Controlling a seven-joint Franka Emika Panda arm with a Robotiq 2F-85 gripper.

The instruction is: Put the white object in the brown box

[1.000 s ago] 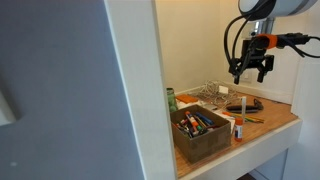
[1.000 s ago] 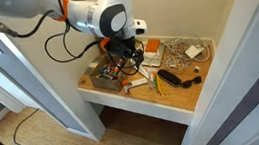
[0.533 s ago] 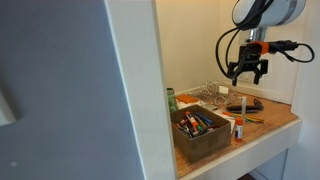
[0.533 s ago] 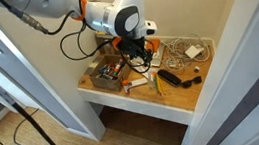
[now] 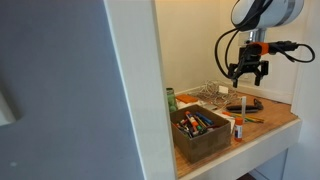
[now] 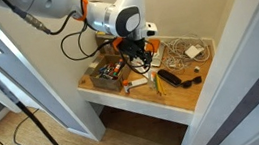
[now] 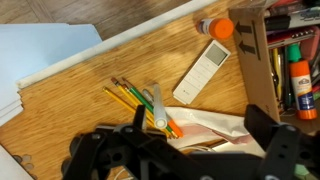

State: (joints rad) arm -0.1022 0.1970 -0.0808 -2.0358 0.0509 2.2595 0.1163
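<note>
The white object [image 7: 203,70] is a flat, remote-like bar lying on the wooden tabletop just outside the corner of the brown box [image 7: 255,55]; it also shows in an exterior view [image 6: 139,81]. The brown box [image 5: 200,136] [image 6: 108,79] is open-topped and holds colourful markers and a glue stick [image 7: 300,75]. My gripper [image 7: 180,150] [image 5: 247,72] [image 6: 135,54] hangs open and empty above the table, over a crumpled white sheet, a little away from the white object.
Pencils and a grey marker [image 7: 140,100] lie beside the sheet. An orange-capped bottle [image 7: 215,28] stands by the box. A tangle of wires [image 6: 177,48] and a black item [image 6: 180,76] lie further along. Alcove walls and a white door frame [image 5: 140,90] close in.
My gripper moved slightly down and sideways between one second and half a second ago, and is still moving slowly. Nothing on the table moved.
</note>
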